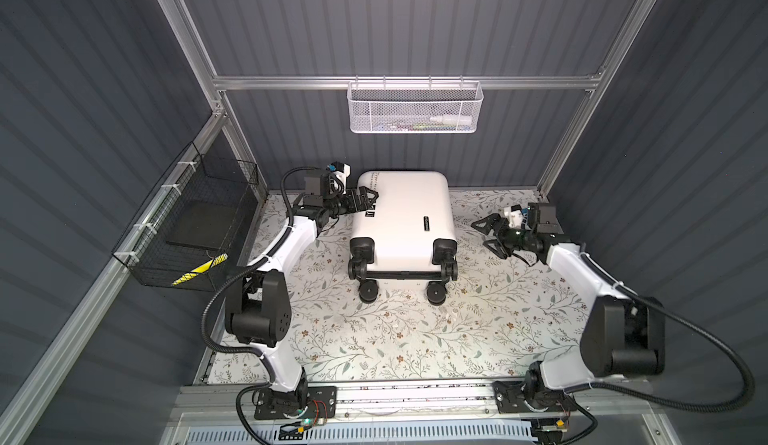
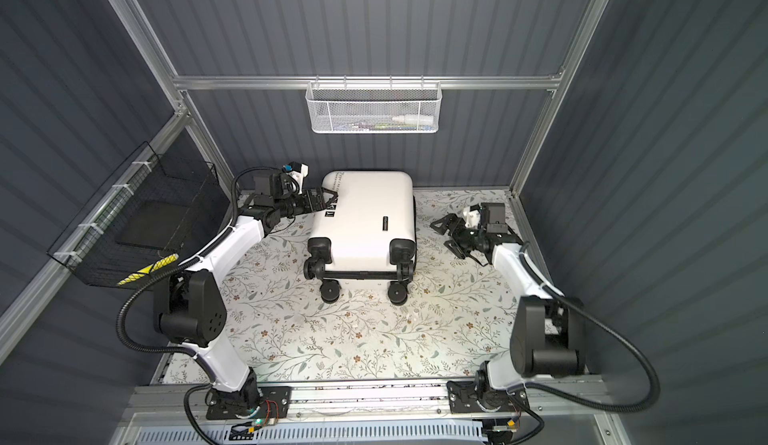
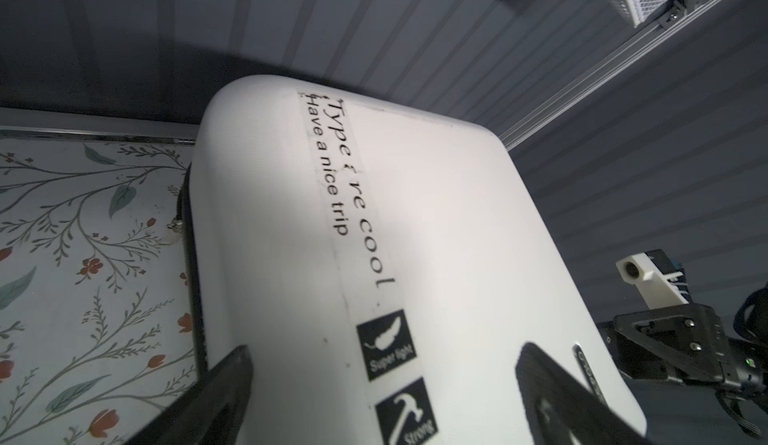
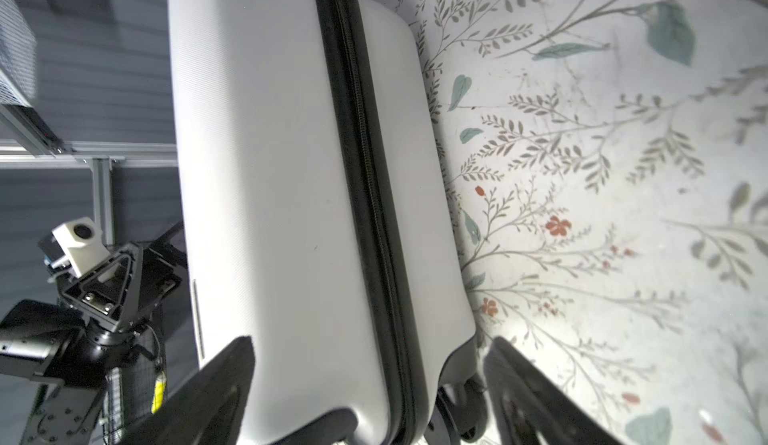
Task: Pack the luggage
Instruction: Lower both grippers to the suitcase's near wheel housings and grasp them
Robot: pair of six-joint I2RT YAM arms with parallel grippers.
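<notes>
White luggage lies closed on the floral worktop. Left gripper fingers spread astride its edge. Right gripper fingers open, clear of it.

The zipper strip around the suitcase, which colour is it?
Black. The zipper strip of the white suitcase shows best in the right wrist view.

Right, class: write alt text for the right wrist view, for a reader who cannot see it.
The closed white hard-shell luggage fills the view, its black zip running between the two shells, framed by the fingers of the open right gripper. It lies on a floral-patterned table; the left gripper shows beyond it.
</notes>
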